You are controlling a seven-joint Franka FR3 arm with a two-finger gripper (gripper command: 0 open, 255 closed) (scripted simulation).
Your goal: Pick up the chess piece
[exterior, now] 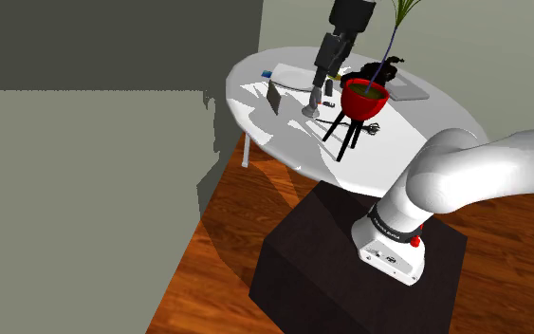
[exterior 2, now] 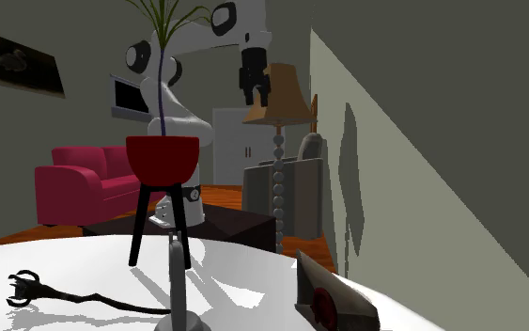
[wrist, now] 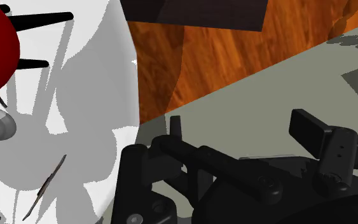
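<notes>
**Open gripper high above a table with a grey chess piece**

The black gripper (exterior 2: 256, 96) hangs well above the round white table (exterior: 416, 133), fingers spread and clasping nothing. The chess piece (exterior: 309, 107), plain grey with a slim stem on a round base, stands on the table just beside a glossy red pot (exterior: 364, 98) on black tripod legs. A grey wedge (exterior 2: 333, 296) and a black twig-like object (exterior 2: 37, 290) lie near.

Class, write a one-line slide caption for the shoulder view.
Black gripper hovers over round white table, grey chess piece beside red pot.
</notes>
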